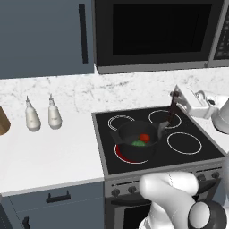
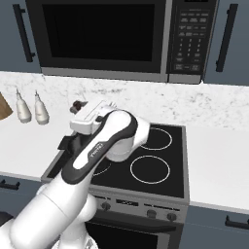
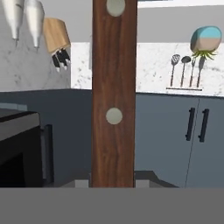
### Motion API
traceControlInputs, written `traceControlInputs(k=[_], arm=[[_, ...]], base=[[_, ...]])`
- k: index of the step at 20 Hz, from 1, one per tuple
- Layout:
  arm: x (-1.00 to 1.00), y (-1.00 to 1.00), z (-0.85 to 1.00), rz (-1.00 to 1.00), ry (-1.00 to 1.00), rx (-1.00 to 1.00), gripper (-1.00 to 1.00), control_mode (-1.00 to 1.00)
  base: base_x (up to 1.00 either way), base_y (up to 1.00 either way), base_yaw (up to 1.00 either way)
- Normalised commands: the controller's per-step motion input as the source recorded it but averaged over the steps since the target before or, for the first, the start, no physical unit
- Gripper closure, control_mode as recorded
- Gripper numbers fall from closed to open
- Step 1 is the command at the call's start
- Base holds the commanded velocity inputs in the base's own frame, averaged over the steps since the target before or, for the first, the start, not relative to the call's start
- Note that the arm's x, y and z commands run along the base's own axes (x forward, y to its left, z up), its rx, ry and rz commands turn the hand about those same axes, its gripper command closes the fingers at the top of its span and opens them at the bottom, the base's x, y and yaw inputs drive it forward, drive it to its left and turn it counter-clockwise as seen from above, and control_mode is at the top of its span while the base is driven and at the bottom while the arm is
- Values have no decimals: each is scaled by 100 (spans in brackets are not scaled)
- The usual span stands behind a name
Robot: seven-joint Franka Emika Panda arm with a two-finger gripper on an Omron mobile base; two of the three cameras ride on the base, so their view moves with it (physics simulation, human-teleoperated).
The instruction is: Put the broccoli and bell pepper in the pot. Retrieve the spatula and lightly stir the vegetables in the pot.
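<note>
The black pot (image 1: 129, 134) sits on the stove's front-left burner. Inside it lie the green broccoli (image 1: 138, 143) and the red bell pepper (image 1: 144, 137), side by side. My gripper (image 1: 175, 95) hangs above the stove to the right of the pot, shut on the top of the spatula (image 1: 172, 109). The wooden handle slants down and left, and its grey blade (image 1: 161, 129) is at the pot's right rim. In the hand view the spatula handle (image 3: 113, 96) runs up the middle, close to the camera. In the right base view my arm hides the pot, and the gripper (image 2: 79, 106) is at its left end.
Two white squeeze bottles (image 1: 32, 117) (image 1: 54, 115) stand on the counter left of the stove (image 1: 192, 156). A wooden knife block (image 1: 2, 120) is at the far left edge. The microwave (image 1: 152, 31) hangs over the stove. White counter (image 2: 219, 160) extends to the right.
</note>
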Motion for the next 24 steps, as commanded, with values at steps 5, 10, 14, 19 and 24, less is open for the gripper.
traceControlInputs(k=[5,10,14,19,24], arm=[[69,-15,-28,-1,3,0,100,-100],[35,-5,-54,0,0,0,100,-100],[3,-3,-52,0,0,0,100,-100],[7,0,-47,0,-2,0,100,-100],[9,0,-26,0,-8,0,100,-100]], base=[[0,0,0],[0,0,0],[0,0,0],[0,0,0],[0,0,0]])
